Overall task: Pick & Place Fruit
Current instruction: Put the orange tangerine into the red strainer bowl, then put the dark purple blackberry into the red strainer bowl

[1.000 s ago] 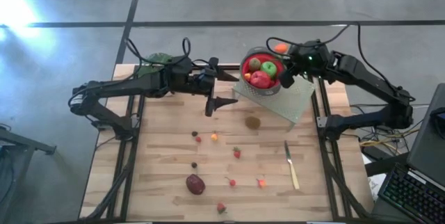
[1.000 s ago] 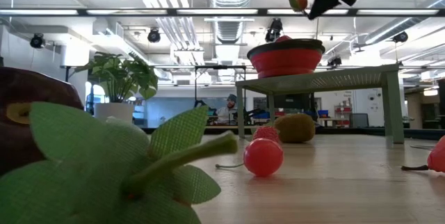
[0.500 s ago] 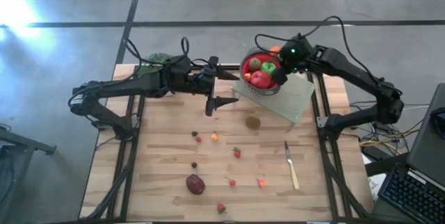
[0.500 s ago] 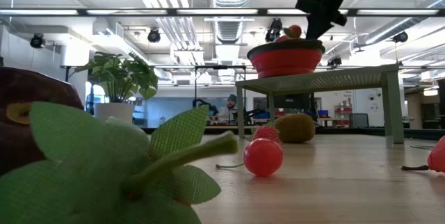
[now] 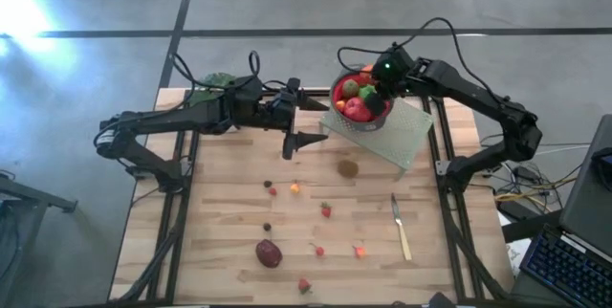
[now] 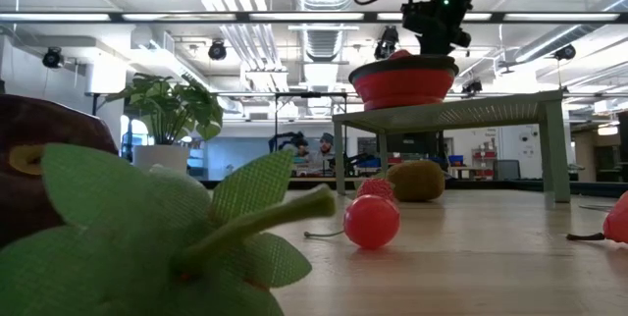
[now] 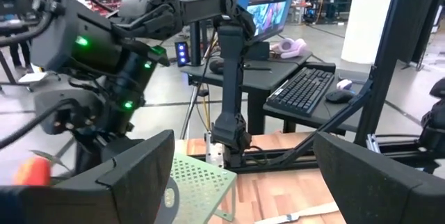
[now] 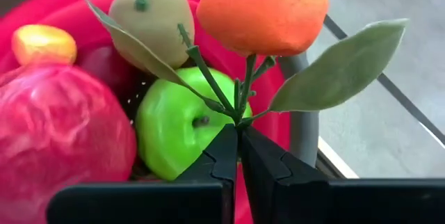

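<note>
A red bowl stands on a perforated grey stand and holds a red apple, a green apple, a beige fruit and a small yellow one. My right gripper hangs over the bowl, shut on an orange fruit. My left gripper waits open above the table, left of the stand. On the table lie a kiwi, a maroon plum, strawberries and small orange pieces. My right gripper pinches the orange fruit's thin green stem between its two fingertips, where the leaves branch off. It comes from above, slanting down into the bowl. The fruit stands out past the fingertips, over the green apple; whether it touches the bowl's fruit I cannot tell.
A slim knife lies near the table's right edge. A leafy potted plant sits at the far left behind my left arm. The near half of the table carries scattered small fruit with bare wood between them.
My right gripper has carried the orange fruit from high beside the bowl's right side toward the table's left and down, until it hangs just over the fruit in the bowl. It has stayed shut on the stem.
</note>
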Robot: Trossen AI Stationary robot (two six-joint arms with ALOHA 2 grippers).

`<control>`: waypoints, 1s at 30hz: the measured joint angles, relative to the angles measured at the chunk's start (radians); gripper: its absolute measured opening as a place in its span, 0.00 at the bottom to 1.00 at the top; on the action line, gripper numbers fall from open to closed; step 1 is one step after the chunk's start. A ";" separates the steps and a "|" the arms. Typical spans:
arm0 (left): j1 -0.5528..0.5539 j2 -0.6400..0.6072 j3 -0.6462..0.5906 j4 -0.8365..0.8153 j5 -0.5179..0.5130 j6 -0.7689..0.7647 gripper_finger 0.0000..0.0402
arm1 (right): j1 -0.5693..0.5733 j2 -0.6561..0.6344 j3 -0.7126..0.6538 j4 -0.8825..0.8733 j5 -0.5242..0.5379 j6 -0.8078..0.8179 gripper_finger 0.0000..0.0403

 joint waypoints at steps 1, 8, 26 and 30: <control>0.000 0.000 0.000 0.000 0.000 -0.013 0.87 | -0.001 0.008 0.006 -0.001 0.000 -0.001 0.03; 0.000 0.000 0.000 0.000 0.000 -0.023 0.87 | 0.000 0.052 0.037 -0.049 -0.025 -0.015 0.17; -0.002 -0.011 0.000 -0.104 -0.001 0.113 0.87 | 0.112 -0.110 0.091 -0.061 -0.025 0.042 0.42; -0.003 -0.017 0.000 -0.149 -0.002 0.137 0.87 | 0.202 -0.142 0.081 -0.063 -0.024 0.075 0.41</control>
